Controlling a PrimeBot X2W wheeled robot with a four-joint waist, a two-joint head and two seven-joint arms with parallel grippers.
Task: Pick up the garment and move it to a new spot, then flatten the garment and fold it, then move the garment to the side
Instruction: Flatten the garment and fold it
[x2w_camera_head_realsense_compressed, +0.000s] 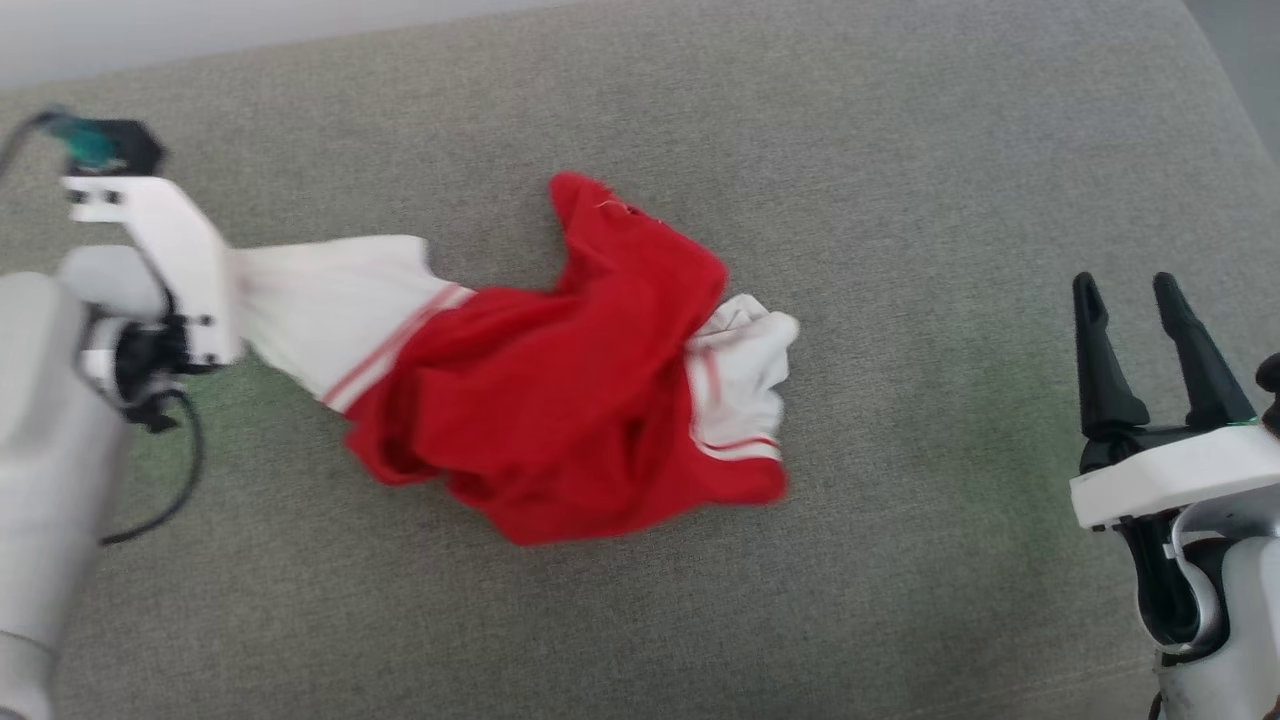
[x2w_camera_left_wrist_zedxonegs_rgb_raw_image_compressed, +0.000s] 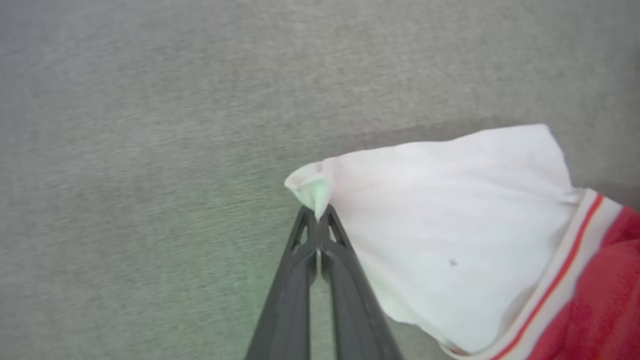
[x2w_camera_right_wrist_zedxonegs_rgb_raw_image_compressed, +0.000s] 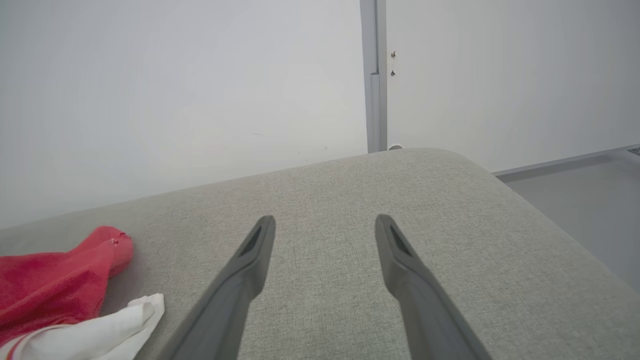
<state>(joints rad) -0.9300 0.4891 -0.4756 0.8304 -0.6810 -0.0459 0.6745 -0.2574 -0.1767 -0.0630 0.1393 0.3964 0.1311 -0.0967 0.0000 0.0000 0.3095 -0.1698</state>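
Note:
The garment, red with white sleeves and striped trim, lies crumpled at the middle of the grey cushion. Its left white sleeve is stretched out toward my left gripper, whose fingers are shut on the sleeve's tip. In the head view the left wrist sits at the sleeve's end, with the fingers hidden behind the white mount. My right gripper stands open at the right, well away from the garment, with nothing between its fingers.
The grey upholstered surface spreads all around the garment. Its far edge meets a white wall, and its right edge rounds off down to a grey floor.

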